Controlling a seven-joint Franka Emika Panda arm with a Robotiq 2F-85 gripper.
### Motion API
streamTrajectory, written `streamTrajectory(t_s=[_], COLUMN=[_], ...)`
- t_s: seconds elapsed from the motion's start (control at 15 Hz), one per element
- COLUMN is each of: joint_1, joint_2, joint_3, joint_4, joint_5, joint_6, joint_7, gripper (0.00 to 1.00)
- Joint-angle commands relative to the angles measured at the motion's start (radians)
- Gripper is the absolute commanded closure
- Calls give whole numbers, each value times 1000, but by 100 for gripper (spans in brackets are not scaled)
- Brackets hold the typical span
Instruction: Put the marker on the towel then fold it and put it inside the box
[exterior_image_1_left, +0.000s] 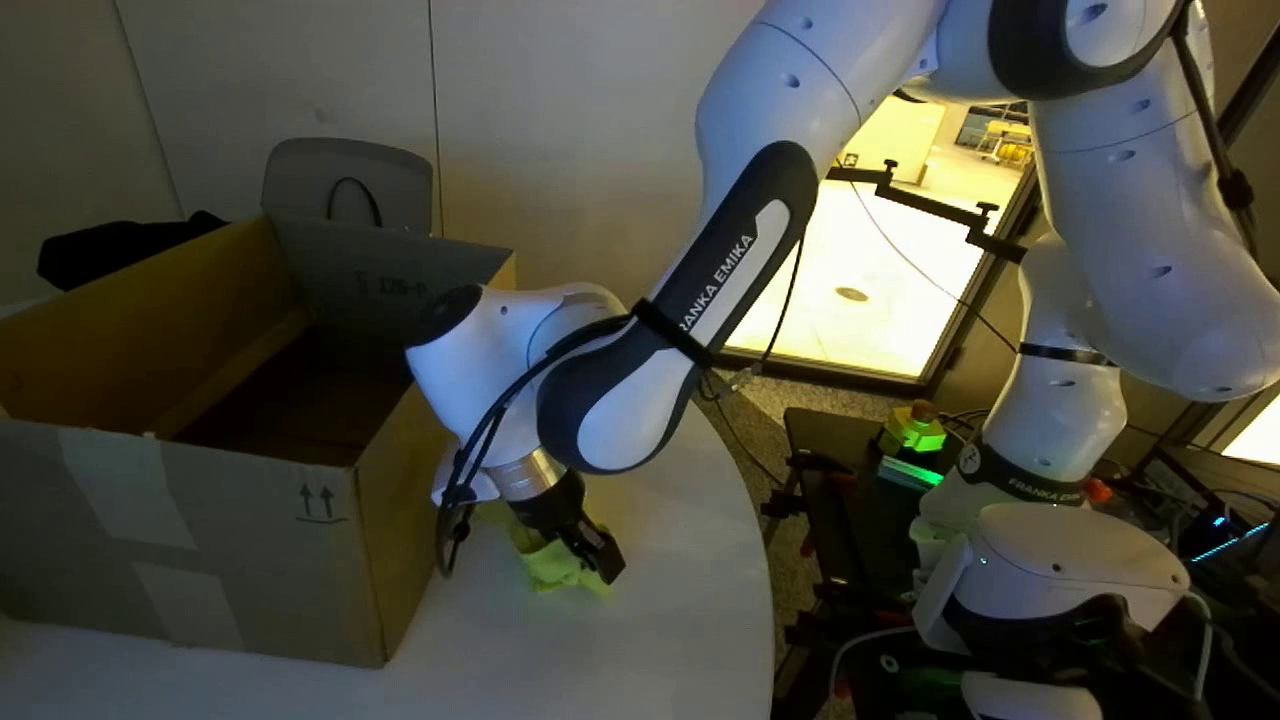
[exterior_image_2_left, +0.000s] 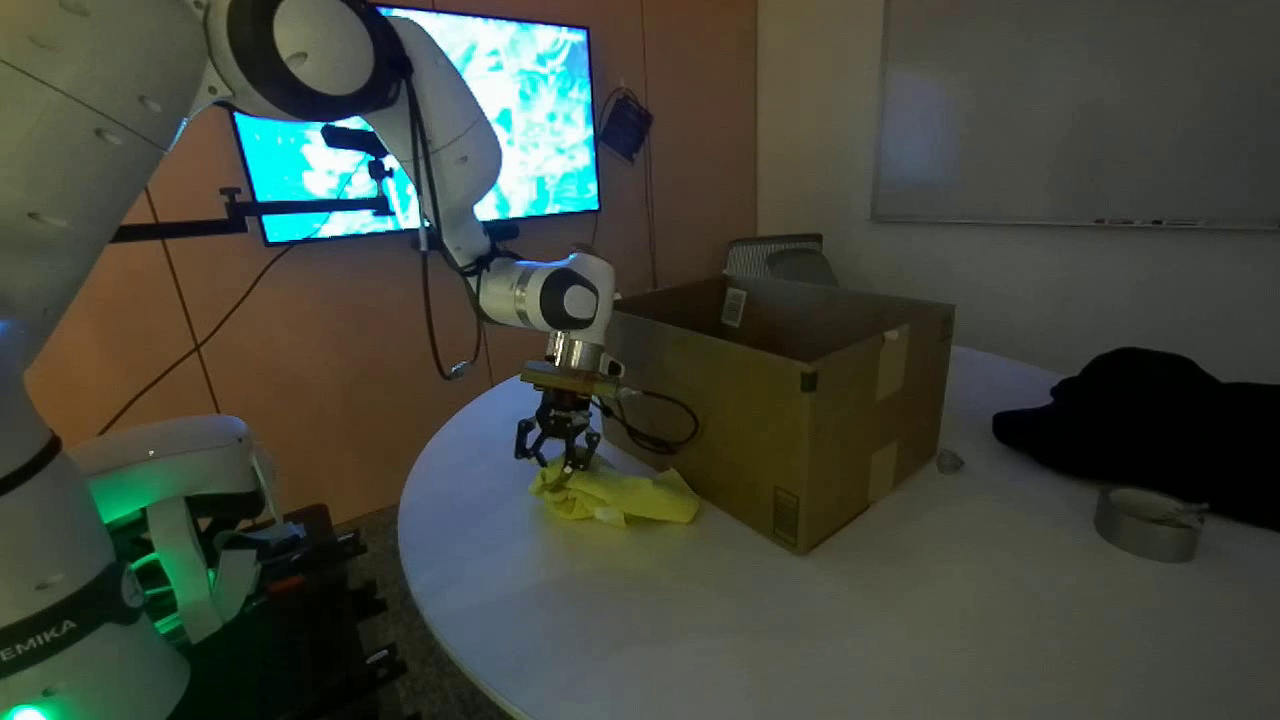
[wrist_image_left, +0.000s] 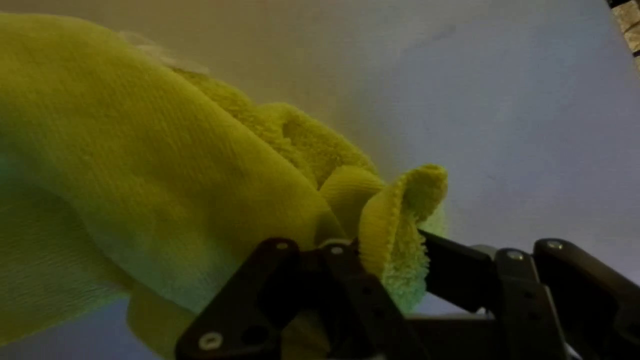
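Arm (exterior_image_2_left: 305, 45): in an exterior view, reaches in from the left and holds its wrist (exterior_image_2_left: 576, 350) beside the box (exterior_image_2_left: 740, 430), presumably to work on the table (exterior_image_2_left: 900, 620) from above.

Gripper (exterior_image_2_left: 558, 464): points down, clenched on a raised edge of the towel (exterior_image_2_left: 625, 492). In the wrist view, the fingers (wrist_image_left: 362, 300) stand on either side of a small upright tuft. An edge is the likely choice because loose cloth offers no firm body to clasp; drawing it over should lay one layer on another.

Towel: lies bunched on the table just beside the box; whether they touch cannot be judged. The short transfer path likely explains the position.

Marker: does not show in any view. It may lie within the folds, where the cloth would contain it; this is unconfirmed. Caution: lifting by one edge could let it slide out.

Box: stands upright to the right of the towel, top uncovered, presumably to receive the bundle from above. The towel is not yet inside.

Grey roll (exterior_image_2_left: 1148, 535) and dark cloth (exterior_image_2_left: 1150, 410): lie at far right, beyond the box, apparently outside the work path.
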Motion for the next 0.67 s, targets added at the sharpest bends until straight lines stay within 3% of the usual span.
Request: streamTrajectory(t_s=[0.0, 0.6], joint_1=[9, -72], joint_2=[36, -142], joint_3=[17, 44], joint_4=[53, -156], joint_5=[-29, 33], joint_6=[-22, 202], joint_7=[-48, -88], gripper=[69, 2])
